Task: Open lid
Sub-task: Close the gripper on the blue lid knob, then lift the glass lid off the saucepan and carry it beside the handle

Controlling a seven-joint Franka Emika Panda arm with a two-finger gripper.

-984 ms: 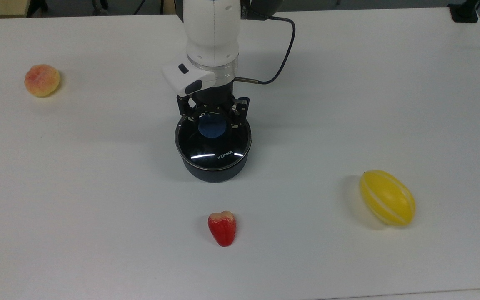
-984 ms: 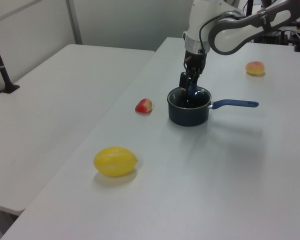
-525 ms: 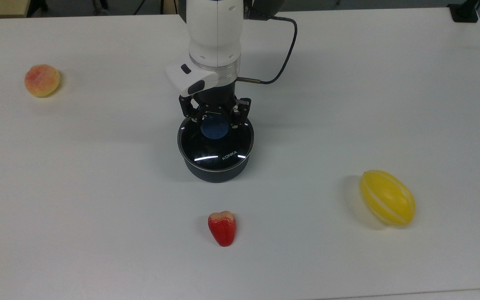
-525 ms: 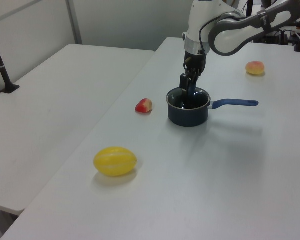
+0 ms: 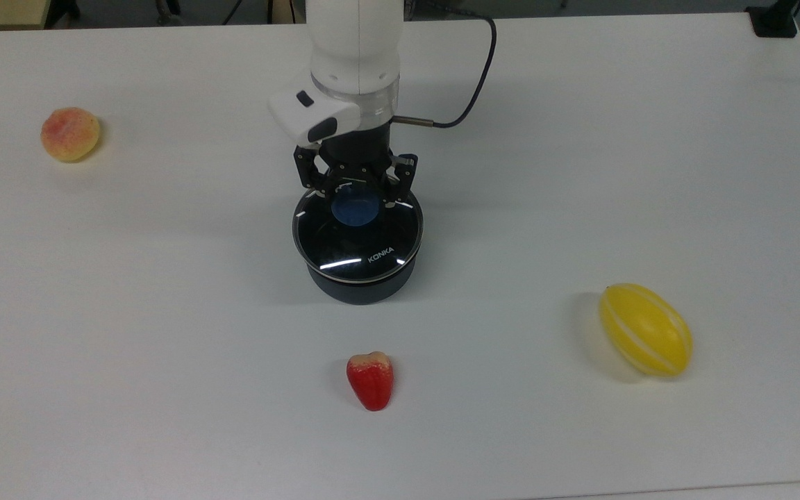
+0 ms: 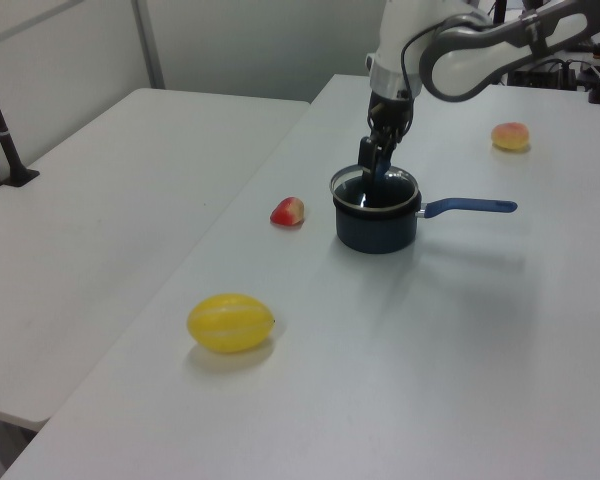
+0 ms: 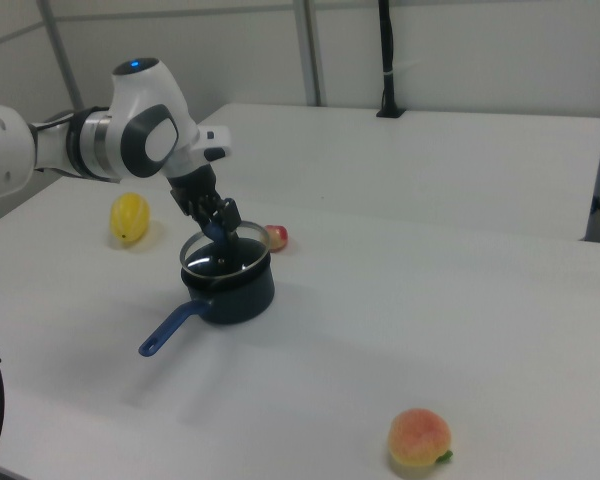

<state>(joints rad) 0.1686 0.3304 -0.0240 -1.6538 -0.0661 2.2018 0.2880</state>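
The round glass lid (image 5: pixel 362 243) with KONKA lettering and a metal rim hangs just above the dark saucepan (image 6: pixel 377 228), a little off the pan's rim in the left view and the right view. My gripper (image 5: pixel 356 198) comes down from above and is shut on the lid's blue knob (image 5: pixel 353 208), with one finger on each side. The lid (image 7: pixel 220 255) looks slightly tilted in the right view. The pan's long blue handle (image 6: pixel 468 207) points to the left view's right.
On the white table lie a peach (image 5: pixel 70 134) at the top view's far left, a red fruit (image 5: pixel 371 380) in front of the pan, and a yellow melon (image 5: pixel 645 330) at the right. A second table (image 6: pixel 110 180) adjoins in the left view.
The gripper has risen a little with the knob held, and the lid has come up off the saucepan's rim. The fruits have not moved.
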